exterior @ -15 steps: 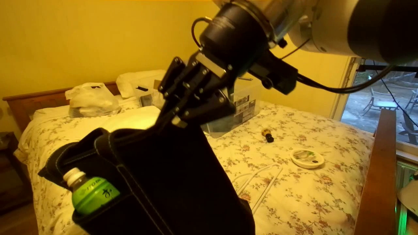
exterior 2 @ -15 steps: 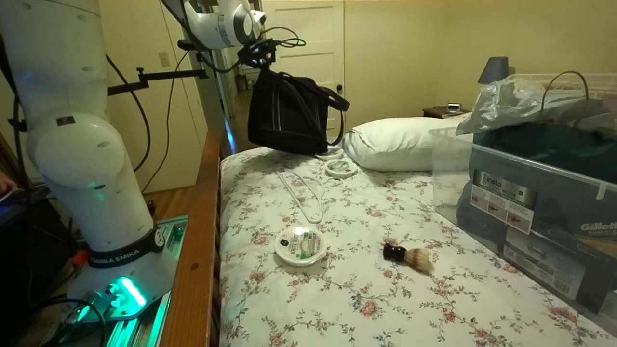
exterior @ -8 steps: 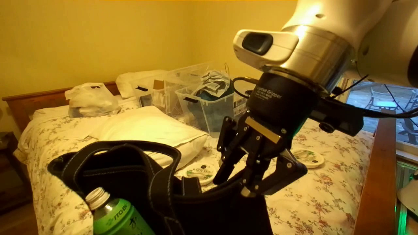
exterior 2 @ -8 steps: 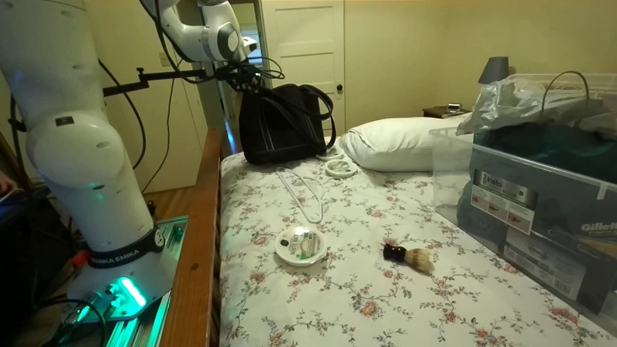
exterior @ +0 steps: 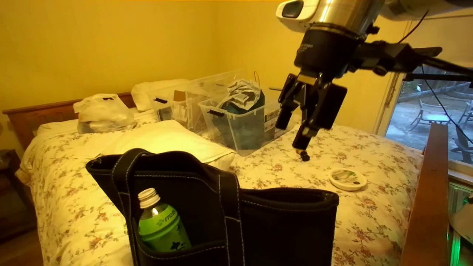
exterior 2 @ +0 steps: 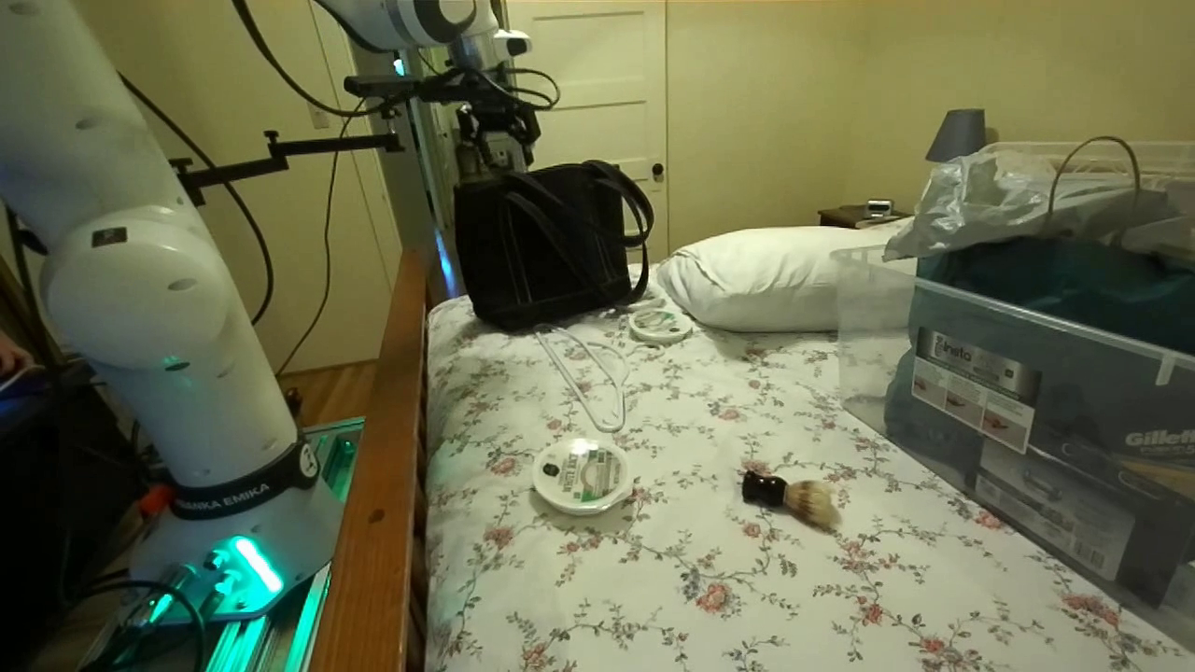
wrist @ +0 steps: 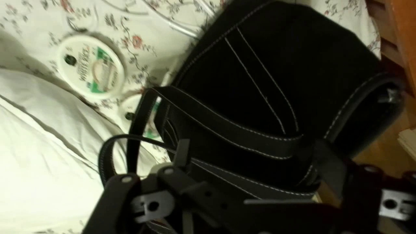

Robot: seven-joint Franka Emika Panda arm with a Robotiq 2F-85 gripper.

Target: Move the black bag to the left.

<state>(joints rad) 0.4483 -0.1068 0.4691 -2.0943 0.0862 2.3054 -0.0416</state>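
Note:
The black bag stands upright on the bed, its rim partly gaping, with a green-labelled bottle in an outer pocket. In an exterior view the same bag sits at the far corner of the bed beside the wooden rail, loop handles drooping to one side. My gripper is above the bag, apart from it, fingers spread. Looking down in the wrist view, the gripper has its fingers wide apart, with the bag's pale-stitched handle and dark cloth below and nothing held.
A white hanger and round white tubs lie on the floral bedding, along with a shaving brush. A white pillow is near the bag. The clear bin stands farther along. A wooden rail edges the bed.
A second ago the bag hung tilted from my shut gripper. It came down onto the bed, the fingers parted and let it go, and the gripper rose clear while the bag straightened.

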